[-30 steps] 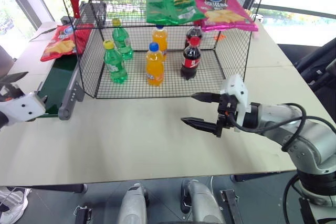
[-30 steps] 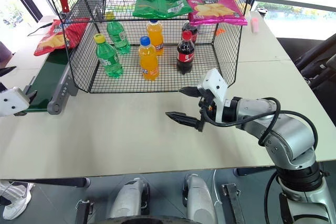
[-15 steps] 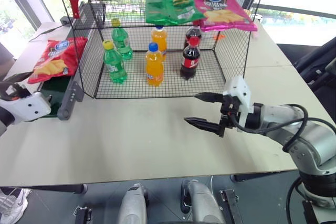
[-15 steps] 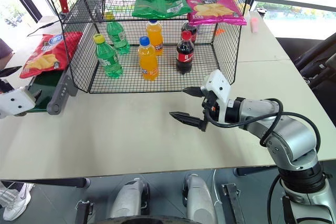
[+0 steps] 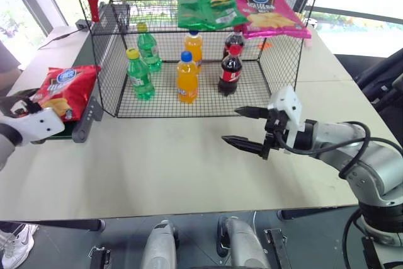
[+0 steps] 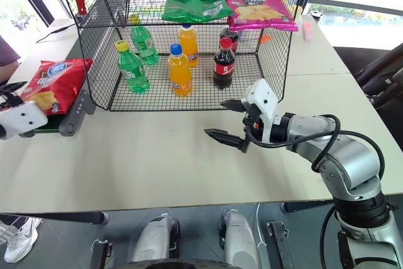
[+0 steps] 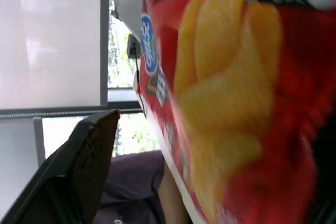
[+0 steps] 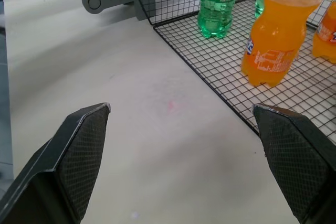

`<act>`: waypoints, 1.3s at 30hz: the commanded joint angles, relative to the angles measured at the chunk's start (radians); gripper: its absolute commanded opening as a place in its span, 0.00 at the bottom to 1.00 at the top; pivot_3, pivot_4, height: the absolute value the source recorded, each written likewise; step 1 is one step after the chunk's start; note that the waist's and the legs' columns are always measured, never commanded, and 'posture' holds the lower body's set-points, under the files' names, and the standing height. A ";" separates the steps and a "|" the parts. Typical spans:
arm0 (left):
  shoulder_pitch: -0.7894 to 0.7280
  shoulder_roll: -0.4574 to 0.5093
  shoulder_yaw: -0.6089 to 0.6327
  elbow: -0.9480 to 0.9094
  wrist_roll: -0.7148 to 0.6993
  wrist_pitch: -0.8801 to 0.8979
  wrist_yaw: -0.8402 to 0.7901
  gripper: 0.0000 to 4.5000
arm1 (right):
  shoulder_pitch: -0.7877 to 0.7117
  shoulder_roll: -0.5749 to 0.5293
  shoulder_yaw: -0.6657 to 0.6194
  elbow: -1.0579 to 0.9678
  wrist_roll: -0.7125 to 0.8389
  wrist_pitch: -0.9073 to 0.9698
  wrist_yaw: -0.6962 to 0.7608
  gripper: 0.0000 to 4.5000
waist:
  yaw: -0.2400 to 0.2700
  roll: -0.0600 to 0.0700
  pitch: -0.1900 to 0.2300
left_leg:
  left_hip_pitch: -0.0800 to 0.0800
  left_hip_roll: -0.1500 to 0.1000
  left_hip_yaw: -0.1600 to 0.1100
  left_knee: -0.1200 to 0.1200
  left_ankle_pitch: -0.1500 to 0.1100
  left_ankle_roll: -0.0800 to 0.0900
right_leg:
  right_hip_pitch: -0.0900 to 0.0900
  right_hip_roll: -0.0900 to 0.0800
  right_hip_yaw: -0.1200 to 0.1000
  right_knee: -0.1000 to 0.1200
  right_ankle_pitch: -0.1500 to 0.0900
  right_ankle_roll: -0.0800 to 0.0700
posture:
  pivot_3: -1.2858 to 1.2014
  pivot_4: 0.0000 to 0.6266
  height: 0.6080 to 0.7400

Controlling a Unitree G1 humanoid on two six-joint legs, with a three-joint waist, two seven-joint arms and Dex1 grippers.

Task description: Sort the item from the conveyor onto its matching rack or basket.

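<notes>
Where legible: round blue logo on red chip bag (image 5: 65,89).

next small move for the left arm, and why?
Probably close the left gripper on the red chip bag. The bag sits at the conveyor end right at that gripper, and the left wrist view has it up against the fingers. The right gripper hangs open over the table, away from it.

Red chip bag (image 5: 65,90) at conveyor (image 5: 82,121) end, left hand (image 5: 25,113) touching it
</notes>
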 commanded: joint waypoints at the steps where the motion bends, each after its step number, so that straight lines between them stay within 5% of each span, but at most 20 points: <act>1: -0.025 0.009 -0.016 0.012 0.007 -0.011 0.015 0.58 | -0.014 -0.011 -0.037 -0.023 0.004 -0.002 -0.008 1.00 | -0.004 0.000 0.000 | 0.000 0.000 0.000 0.000 0.000 0.000 | 0.000 0.000 0.000 0.000 0.000 0.000 | 0.52 0.24 1.00; 6: 0.015 0.019 0.002 -0.012 0.011 -0.001 0.038 0.04 | -0.016 -0.015 -0.042 -0.020 0.001 -0.001 -0.013 1.00 | -0.008 0.000 0.000 | 0.000 0.000 0.000 -0.001 0.000 0.000 | -0.001 0.000 0.000 0.001 0.002 0.004 | 0.52 0.24 1.00; 16: 0.107 -0.008 0.314 -0.309 0.200 0.056 0.398 0.04 | -0.051 -0.055 -0.082 0.073 -0.019 -0.034 0.039 1.00 | -0.001 -0.001 0.000 | 0.000 0.000 0.000 0.000 0.000 0.000 | 0.000 0.000 0.000 0.000 0.002 0.003 | 0.52 0.24 1.00; 22: 0.163 -0.118 0.427 -0.697 0.213 0.079 0.339 0.04 | -0.114 -0.138 -0.194 0.211 -0.002 -0.057 0.108 1.00 | 0.001 -0.001 0.000 | 0.000 0.000 0.001 0.000 0.000 0.000 | 0.000 -0.001 0.000 0.000 0.002 0.003 | 0.52 0.24 1.00; 28: -0.027 -0.182 0.242 -0.803 0.236 0.179 0.289 0.04 | -0.152 -0.188 -0.239 0.281 -0.014 -0.082 0.145 1.00 | 0.000 -0.001 -0.001 | 0.004 0.000 0.000 0.001 0.000 0.000 | 0.004 0.000 0.000 0.001 0.002 0.002 | 0.52 0.24 1.00; 34: -0.329 -0.295 -0.070 -0.599 0.346 0.231 0.300 0.04 | -0.151 -0.203 -0.347 0.237 0.055 -0.040 0.115 1.00 | 0.001 0.000 0.000 | 0.014 0.000 0.000 0.000 0.000 0.000 | 0.013 0.001 0.000 0.000 0.002 0.003 | 0.52 0.24 1.00; 39: -0.509 -0.375 -0.215 -0.386 0.379 0.235 0.311 0.04 | -0.084 -0.191 -0.416 0.121 0.102 0.003 0.041 1.00 | -0.001 -0.001 -0.001 | 0.014 -0.001 0.000 0.000 0.000 0.000 | 0.013 0.001 0.000 0.000 0.002 0.004 | 0.52 0.24 1.00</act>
